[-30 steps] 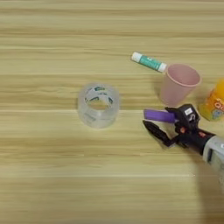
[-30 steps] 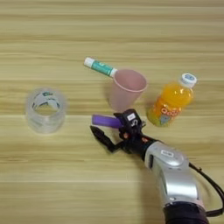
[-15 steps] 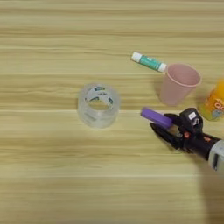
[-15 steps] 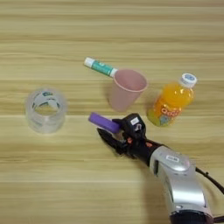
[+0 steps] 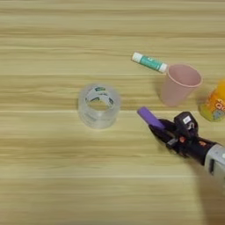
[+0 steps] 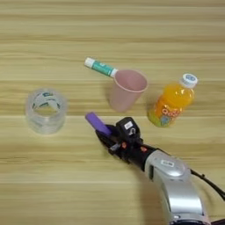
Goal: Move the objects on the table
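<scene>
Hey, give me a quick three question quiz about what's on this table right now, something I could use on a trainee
1. True or false: the pink cup lies on its side.
2. Which item sits nearest the gripper? A. tape roll B. purple bar C. orange-drink bottle
3. Fill in: the green-and-white tube lies just beyond the ___.

Key: 1. False, it stands upright. 2. B, the bar is right at the fingertips. 3. Pink cup.
</scene>
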Tool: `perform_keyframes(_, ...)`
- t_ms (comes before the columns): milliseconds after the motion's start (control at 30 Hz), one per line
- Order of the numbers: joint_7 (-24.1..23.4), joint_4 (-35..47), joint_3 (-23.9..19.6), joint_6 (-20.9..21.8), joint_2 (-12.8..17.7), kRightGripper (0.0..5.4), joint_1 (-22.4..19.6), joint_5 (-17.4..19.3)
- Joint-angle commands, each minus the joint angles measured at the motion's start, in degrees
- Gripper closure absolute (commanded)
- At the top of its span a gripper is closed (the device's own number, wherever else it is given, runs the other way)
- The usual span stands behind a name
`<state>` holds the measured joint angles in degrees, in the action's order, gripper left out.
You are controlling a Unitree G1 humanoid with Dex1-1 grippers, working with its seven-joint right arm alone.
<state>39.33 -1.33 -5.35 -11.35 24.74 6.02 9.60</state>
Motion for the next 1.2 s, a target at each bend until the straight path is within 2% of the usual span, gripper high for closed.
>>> perform_keyframes(33,-2.48,5.15,0.91,-0.66,-0.46,4.0,-0.48,-0.39)
perform_keyframes(367,-5.16,5.7,0.46,-1.77,-2.34,4.0,-1.96,0.26)
perform_keyframes(933,-6.27,11.88,-0.45,-4.17,-1.42,4.0,-7.77,0.89)
perform_keyframes(1200,-5.96,16.25,1.63,-6.2,-1.87,4.0,-9.68,0.73)
